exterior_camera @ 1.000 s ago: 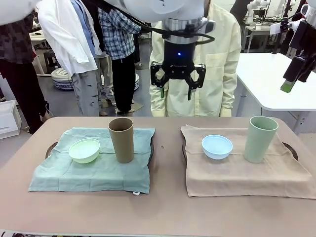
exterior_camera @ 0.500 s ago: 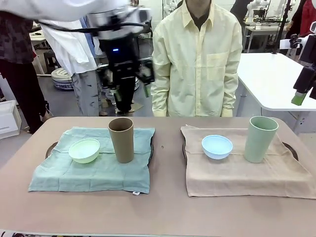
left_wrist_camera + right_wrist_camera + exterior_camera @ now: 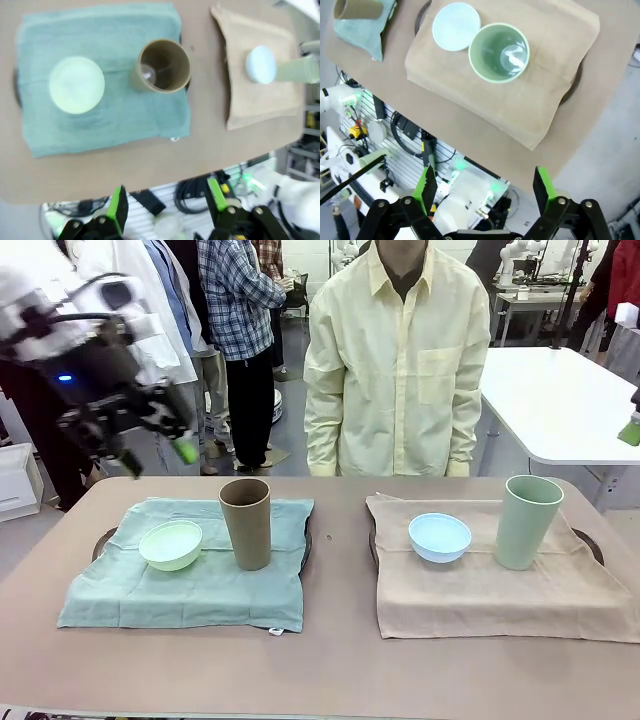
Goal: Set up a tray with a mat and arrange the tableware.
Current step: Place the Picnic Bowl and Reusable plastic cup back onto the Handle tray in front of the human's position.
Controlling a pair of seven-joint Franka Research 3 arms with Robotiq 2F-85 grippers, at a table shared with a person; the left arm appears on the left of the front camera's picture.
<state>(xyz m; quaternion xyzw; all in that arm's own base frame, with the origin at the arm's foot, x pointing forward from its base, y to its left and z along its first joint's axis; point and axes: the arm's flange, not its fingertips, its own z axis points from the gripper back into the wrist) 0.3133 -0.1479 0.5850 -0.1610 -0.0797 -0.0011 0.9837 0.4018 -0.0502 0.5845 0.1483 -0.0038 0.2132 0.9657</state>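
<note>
Two place settings look pretty much done, so my read is the step in hand is just getting the arms clear. To do that well, I'd lift high and swing wide so no elbow clips a tall cup.

Going left to right: the left end effector (image 3: 155,452) hangs blurred above the table's (image 3: 330,660) left end, fingers spread, holding nothing. Below it sits one green mat (image 3: 190,585) over a dark tray (image 3: 104,540), carrying one mint bowl (image 3: 171,544) and, just beside it, one upright brown cup (image 3: 246,523). Further right, one tan mat (image 3: 490,590) covers the second tray (image 3: 590,542), with one blue bowl (image 3: 440,537) and one upright sage cup (image 3: 528,521). The right end effector (image 3: 485,192) hovers high and off to the right of that setting, also spread and empty.

Count: two mats, two trays, two bowls, two cups.
</note>
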